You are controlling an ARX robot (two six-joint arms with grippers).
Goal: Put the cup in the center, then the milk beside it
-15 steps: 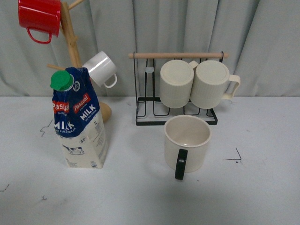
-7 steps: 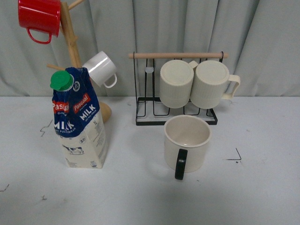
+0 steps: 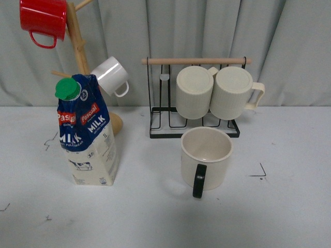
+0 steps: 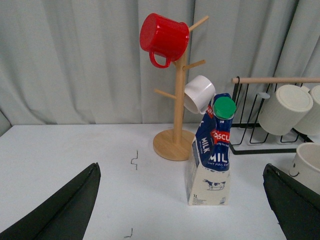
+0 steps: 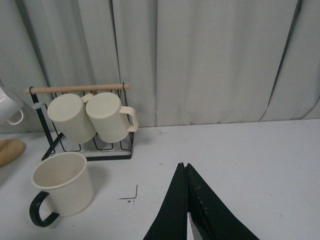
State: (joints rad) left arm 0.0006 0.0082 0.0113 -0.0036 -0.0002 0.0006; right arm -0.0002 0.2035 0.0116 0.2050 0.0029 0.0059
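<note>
Left gripper [image 4: 180, 166] is spread wide and empty. Right gripper [image 5: 183, 167] is pressed together on nothing. Cup [image 3: 207, 157] stands upright near mid-table, handle [image 3: 199, 181] at 6 o'clock, toward the robot. Looks rigid, glazed and probably slick, so pinch the rim wall at 3 o'clock, clear of the handle. Milk [image 3: 89, 137] is at the cup's 9 o'clock, well apart. Tall, likely tippy with soft walls: grip the flat faces mid-body, gently. Wire rack [image 3: 160, 136] sits near the cup's 12 o'clock.

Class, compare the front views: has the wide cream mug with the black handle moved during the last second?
No. The wide cream mug with the black handle keeps its place just before the black wire rack.
</note>
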